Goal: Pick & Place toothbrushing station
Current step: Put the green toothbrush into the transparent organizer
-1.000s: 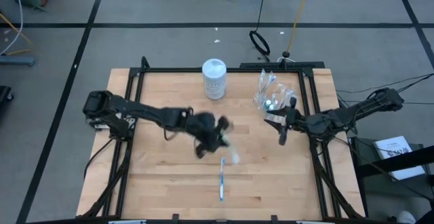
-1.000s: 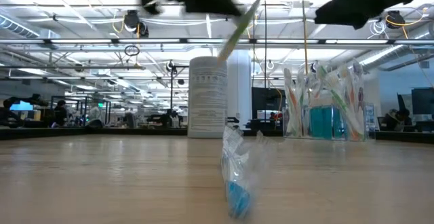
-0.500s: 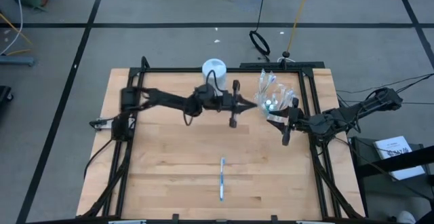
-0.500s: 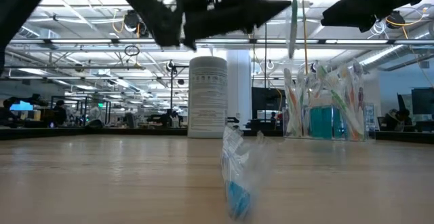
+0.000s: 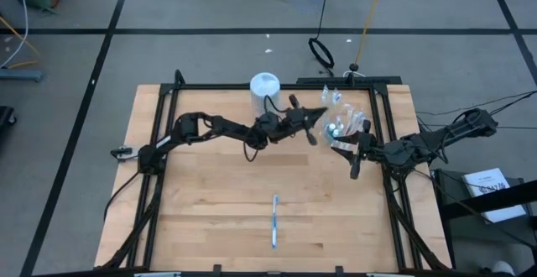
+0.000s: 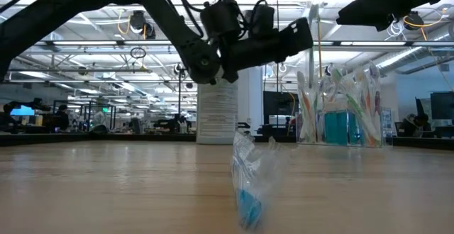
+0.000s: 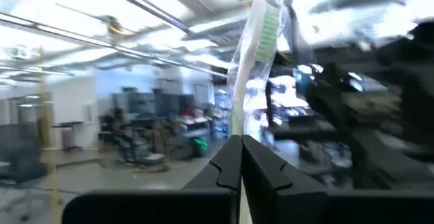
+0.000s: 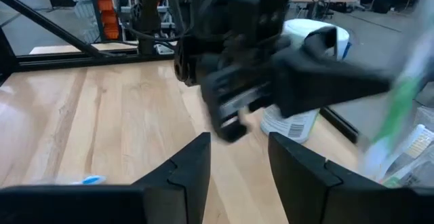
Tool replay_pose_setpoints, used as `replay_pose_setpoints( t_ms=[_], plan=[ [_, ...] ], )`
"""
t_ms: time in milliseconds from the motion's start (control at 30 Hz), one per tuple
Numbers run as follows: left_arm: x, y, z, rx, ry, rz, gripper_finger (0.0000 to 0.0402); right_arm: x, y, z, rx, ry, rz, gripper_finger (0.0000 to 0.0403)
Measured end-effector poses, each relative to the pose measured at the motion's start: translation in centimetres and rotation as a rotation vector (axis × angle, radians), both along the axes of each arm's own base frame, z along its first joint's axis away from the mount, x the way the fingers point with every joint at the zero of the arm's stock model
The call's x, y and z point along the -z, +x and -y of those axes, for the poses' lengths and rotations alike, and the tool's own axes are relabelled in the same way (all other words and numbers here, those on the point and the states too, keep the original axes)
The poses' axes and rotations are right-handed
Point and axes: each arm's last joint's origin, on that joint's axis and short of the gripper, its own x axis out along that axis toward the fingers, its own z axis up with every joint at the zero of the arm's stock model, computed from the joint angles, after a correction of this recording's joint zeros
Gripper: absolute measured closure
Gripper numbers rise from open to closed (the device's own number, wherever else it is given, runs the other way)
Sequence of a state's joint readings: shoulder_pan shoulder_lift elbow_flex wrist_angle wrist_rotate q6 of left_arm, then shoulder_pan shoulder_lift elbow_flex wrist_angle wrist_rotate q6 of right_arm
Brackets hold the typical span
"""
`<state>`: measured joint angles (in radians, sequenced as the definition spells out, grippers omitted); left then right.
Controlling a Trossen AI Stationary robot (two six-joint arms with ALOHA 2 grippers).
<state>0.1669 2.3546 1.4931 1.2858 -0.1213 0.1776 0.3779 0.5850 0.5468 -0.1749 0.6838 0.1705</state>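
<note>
We see the left gripper (image 5: 315, 127) clamped on a wrapped green toothbrush (image 7: 261, 30) beside the clear cup (image 5: 339, 119), while the right gripper (image 8: 237, 157) waits nearby, fingers apart and empty.

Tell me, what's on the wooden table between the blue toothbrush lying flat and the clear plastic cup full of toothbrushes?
Nothing: in the high view, bare wood separates the blue toothbrush from the clear plastic cup. The left gripper hangs above by the cup.

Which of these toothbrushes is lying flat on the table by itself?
The blue wrapped toothbrush near the wooden table's front edge. The others stand in the clear plastic cup, except a green wrapped one pinched in the left claw.
</note>
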Motion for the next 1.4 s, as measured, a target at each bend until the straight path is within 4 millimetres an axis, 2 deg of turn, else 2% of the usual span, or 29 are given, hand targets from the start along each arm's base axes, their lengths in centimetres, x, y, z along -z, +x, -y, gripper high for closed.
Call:
replay_pose_setpoints(
  t_ms=[100, 233, 533, 800, 967, 1267, 1400],
  plan=[
    [-0.5, 0.7, -0.5, -0.025, -0.003, -0.009, 0.0396, 0.0, 0.0, 0.0, -0.005, -0.022, -0.008, 0.0264],
    [0.8, 1.4, -1.2, -0.007, -0.101, -0.157, 0.0396, 0.0, 0.0, 0.0, -0.007, -0.030, -0.009, 0.0267],
    [1.3, 1.1, -2.7, -0.067, -0.173, -0.178, 0.0392, 0.0, 0.0, 0.0, -0.006, -0.023, -0.004, 0.0269],
    [2.8, 1.0, -4.0, -0.090, -0.218, -0.319, 0.0398, 0.0, 0.0, 0.0, -0.005, -0.023, -0.004, 0.0271],
    [3.3, 1.0, -3.8, -0.088, -0.242, -0.371, 0.0383, 0.0, 0.0, 0.0, -0.005, -0.023, -0.004, 0.0272],
    [4.2, 1.3, -2.3, -0.095, -0.129, -0.508, 0.0393, 0.0, 0.0, 0.0, -0.006, -0.023, -0.004, 0.0273],
    [4.3, 1.4, -1.8, -0.088, -0.133, -0.585, 0.0363, 0.0, 0.0, 0.0, -0.005, -0.023, -0.004, 0.0273]
  ],
)
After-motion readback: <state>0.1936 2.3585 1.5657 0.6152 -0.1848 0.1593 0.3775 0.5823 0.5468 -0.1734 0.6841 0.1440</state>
